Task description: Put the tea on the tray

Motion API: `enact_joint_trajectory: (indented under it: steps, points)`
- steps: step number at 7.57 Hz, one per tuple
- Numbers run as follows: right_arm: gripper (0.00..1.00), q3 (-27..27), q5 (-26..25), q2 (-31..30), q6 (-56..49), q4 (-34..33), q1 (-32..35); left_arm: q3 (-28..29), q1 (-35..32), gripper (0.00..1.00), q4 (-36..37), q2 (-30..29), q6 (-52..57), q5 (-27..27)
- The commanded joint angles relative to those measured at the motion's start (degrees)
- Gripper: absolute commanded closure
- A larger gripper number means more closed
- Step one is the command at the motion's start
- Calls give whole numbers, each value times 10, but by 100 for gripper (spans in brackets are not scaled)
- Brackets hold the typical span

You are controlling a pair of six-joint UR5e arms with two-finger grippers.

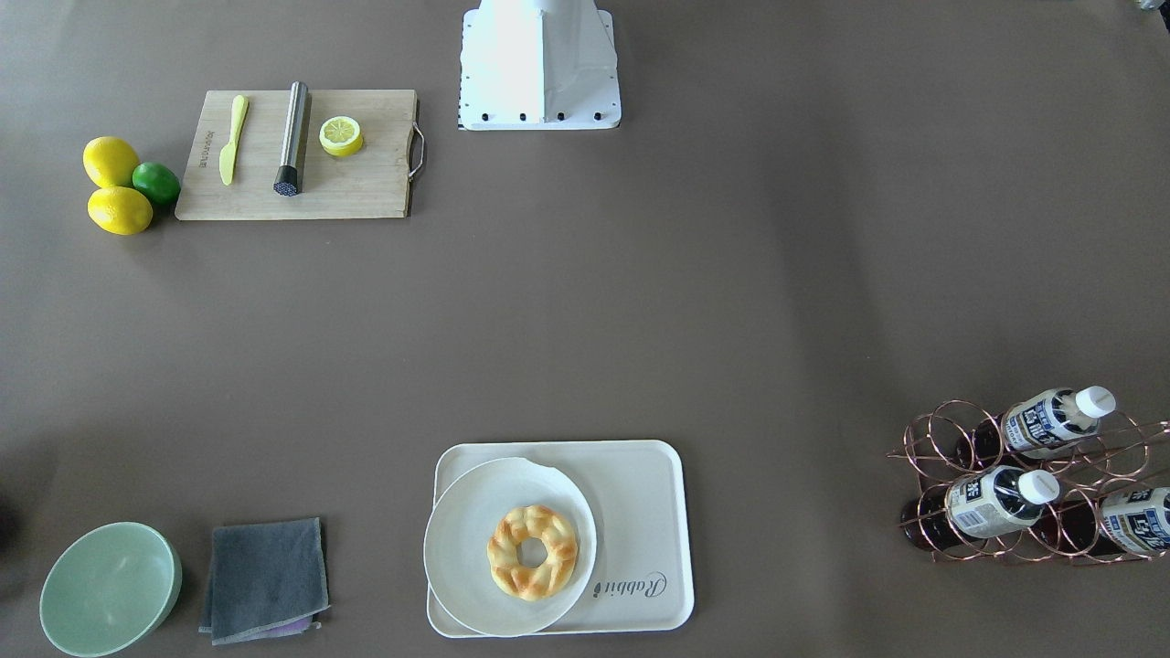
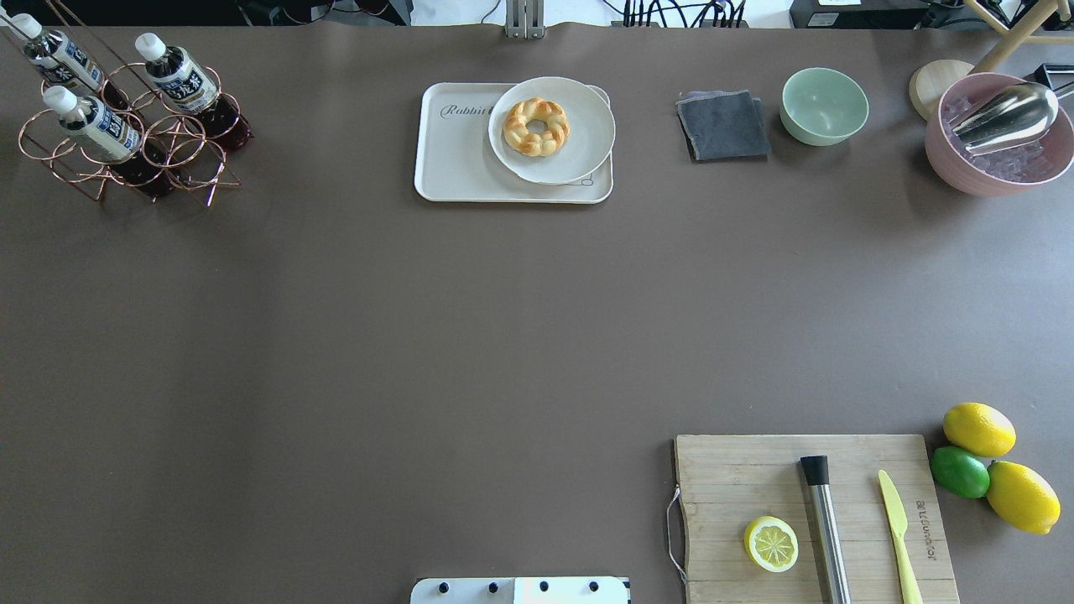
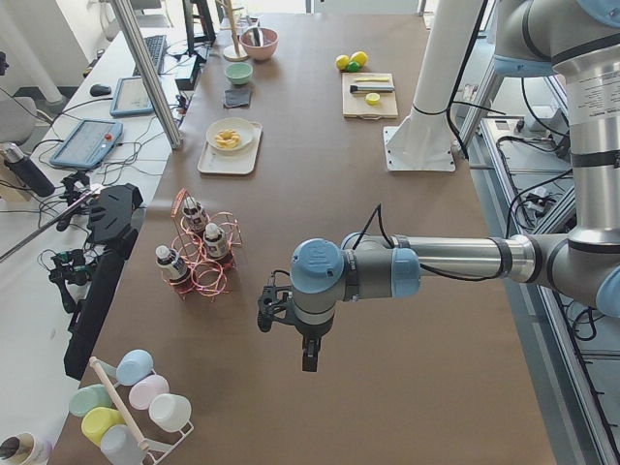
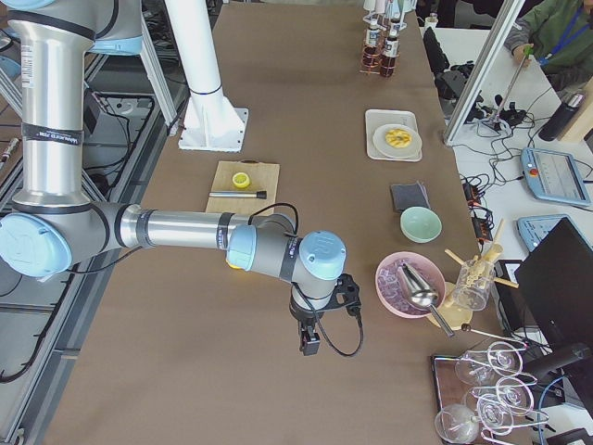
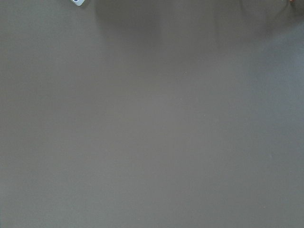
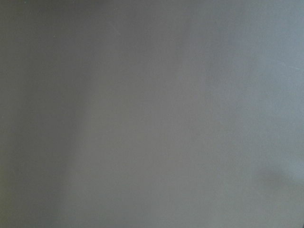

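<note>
Nothing of the task is done yet. All 3 small clear plastic tea bottles [image 2: 180,80], with white caps and dark reddish-brown liquid, stand upright in the copper wire rack [image 2: 168,159] at the far left corner of the table. They are well apart from the cream-white rectangular tray [image 2: 457,164] at the far middle. A round white plate [image 2: 583,126] with a braided golden doughnut [image 2: 537,126] rests on the tray's right part. The left part, by the script word, is bare and looks like the natural spot for a bottle.

The left gripper [image 3: 308,356] hangs over bare brown table near the rack, toward the left end. The right gripper [image 4: 309,341] hangs over the table toward the right end. Both show only in the side views, so I cannot tell how far their jaws are parted. With 3 bottles in the rack, neither holds a tea.

The whole job is left: reach the rack, grasp 1 bottle, draw it out, carry it right and set it on the tray.
</note>
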Motion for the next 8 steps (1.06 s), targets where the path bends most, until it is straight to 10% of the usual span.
enact_joint_trajectory:
  steps: [1, 8]
  points:
    - [0, 0, 0, 0, 0, 0, 0, -5, 0, 3, 0, 0, 0, 0]
    - [0, 0, 0, -1, -1, 0, 0, -26, 0, 3, 0, -1, 0, -9]
